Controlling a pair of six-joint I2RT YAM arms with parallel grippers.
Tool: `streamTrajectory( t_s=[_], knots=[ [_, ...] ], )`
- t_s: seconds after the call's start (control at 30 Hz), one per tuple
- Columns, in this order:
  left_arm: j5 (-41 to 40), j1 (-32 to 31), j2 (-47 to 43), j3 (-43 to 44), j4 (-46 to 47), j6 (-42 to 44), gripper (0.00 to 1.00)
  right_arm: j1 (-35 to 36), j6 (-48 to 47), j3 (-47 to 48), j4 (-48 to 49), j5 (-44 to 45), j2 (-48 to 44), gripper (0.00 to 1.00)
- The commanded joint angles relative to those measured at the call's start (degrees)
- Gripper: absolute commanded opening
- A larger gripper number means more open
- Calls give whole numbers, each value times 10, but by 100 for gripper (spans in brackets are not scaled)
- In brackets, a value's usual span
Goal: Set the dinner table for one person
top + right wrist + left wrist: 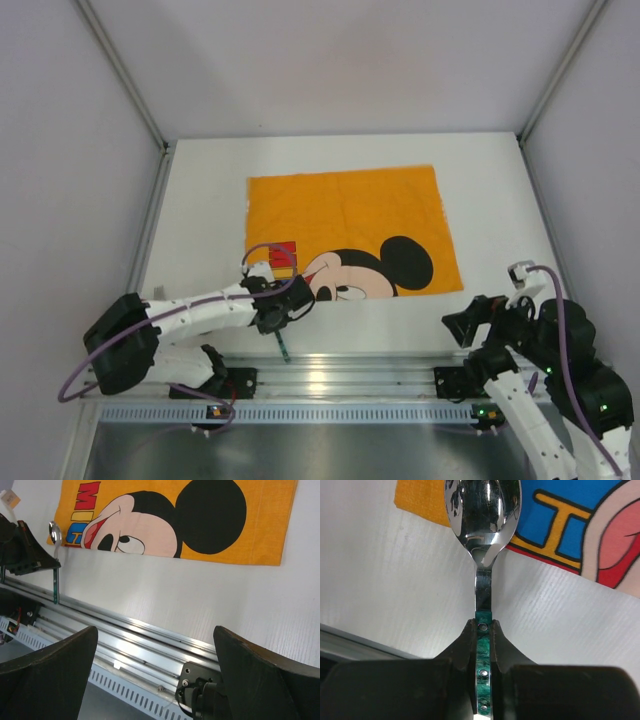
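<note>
The dinner table [200,230] is a plain white top. An orange cartoon-mouse cloth [350,215] lies flat on its middle. My left gripper [280,312] is shut on a spoon [283,345] with a green handle, just off the cloth's near left corner. In the left wrist view the fingers [465,645] clamp the green handle, and the shiny bowl of the spoon [482,515] points out over the cloth's edge [420,505]. My right gripper [460,325] is open and empty at the near right, with its jaws wide apart [155,630].
A metal rail [330,375] runs along the table's near edge and shows in the right wrist view [125,630]. That view also shows the left gripper [25,555] with the spoon [54,532] upright, and the cloth [260,530]. Grey walls enclose the table.
</note>
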Motion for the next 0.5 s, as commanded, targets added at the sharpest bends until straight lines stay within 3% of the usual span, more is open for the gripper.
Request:
streamTrajectory(
  t_s=[0.0,0.13,0.27,0.47],
  knots=[
    [-30,3,0,86,-76,38,0,5,-6,-3,37,6,8,100],
    [-68,1,33,249,-124,77,0,5,-5,-17,40,17,3,100],
    [-72,1,104,374,-72,155,0,5,-1,-8,34,32,1,100],
    [-44,2,323,620,29,283,0,5,-1,24,-1,63,-10,100]
  ],
)
